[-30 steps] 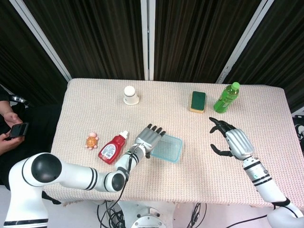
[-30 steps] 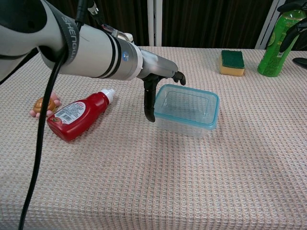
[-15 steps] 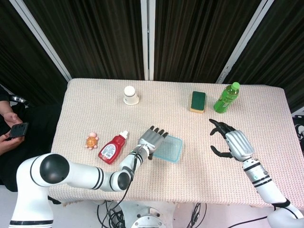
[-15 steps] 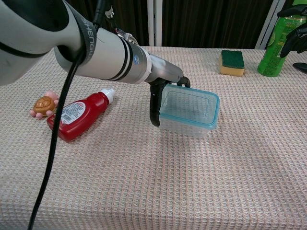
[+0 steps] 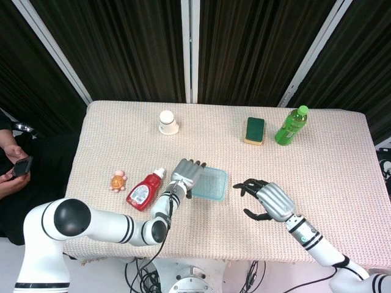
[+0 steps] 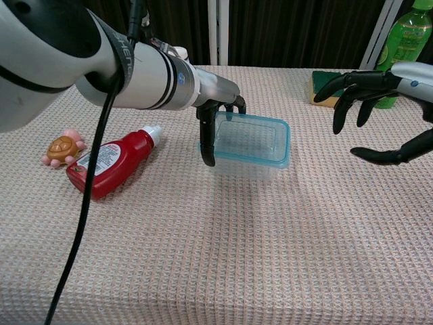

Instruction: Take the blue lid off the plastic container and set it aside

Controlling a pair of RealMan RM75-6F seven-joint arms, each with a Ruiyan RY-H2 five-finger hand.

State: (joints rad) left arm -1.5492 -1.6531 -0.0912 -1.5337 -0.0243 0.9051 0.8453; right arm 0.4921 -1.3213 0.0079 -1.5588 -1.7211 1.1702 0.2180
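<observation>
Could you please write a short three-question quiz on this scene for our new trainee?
1. True or false: the blue lid is off the plastic container.
2. Which hand touches the container: A) left hand, B) right hand, C) neither?
3. Fill in: the item standing next to the sponge is a green ___.

Key
1. False; the lid sits on the container.
2. A; its fingers rest on the container's left end, while the right hand hovers open, apart from it.
3. bottle

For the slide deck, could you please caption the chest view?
Left hand grips the lidded plastic container at its near-left end while the open right hand approaches from the right.
</observation>
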